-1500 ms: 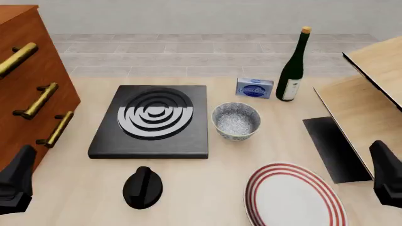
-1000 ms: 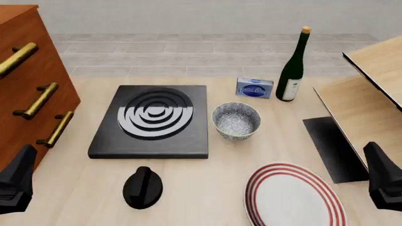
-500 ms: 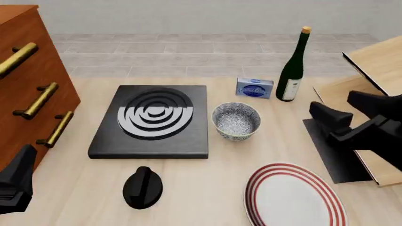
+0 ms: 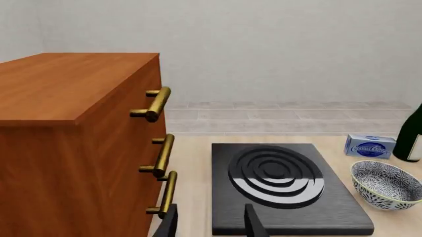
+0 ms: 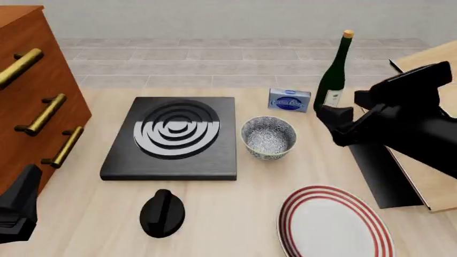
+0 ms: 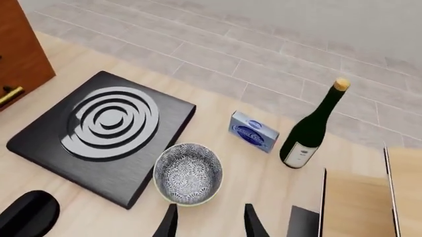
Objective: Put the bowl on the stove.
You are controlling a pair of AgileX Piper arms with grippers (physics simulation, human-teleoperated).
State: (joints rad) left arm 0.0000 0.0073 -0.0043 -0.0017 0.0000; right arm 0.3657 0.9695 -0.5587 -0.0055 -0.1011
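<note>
One speckled bowl point(image 5: 268, 137) sits on the counter point(image 5: 236, 214) just right of the single black stove point(image 5: 173, 138), not on it. The right tool point(image 6: 205, 224) hovers to the right of the bowl with its two fingers parted and empty. The left tool point(image 4: 209, 224), also parted and empty, waits beside a three-handled wooden cabinet point(image 5: 36, 96); one wine bottle point(image 5: 334, 75), one blue box point(image 5: 289, 100), one red-ringed plate point(image 5: 334, 225) and one black knob point(image 5: 162, 213) complete the set.

I count one bowl point(image 5: 268, 137), one stove point(image 5: 172, 139), one knob point(image 5: 162, 213), one plate point(image 5: 334, 223), one bottle point(image 5: 333, 75), one blue box point(image 5: 289, 100).
</note>
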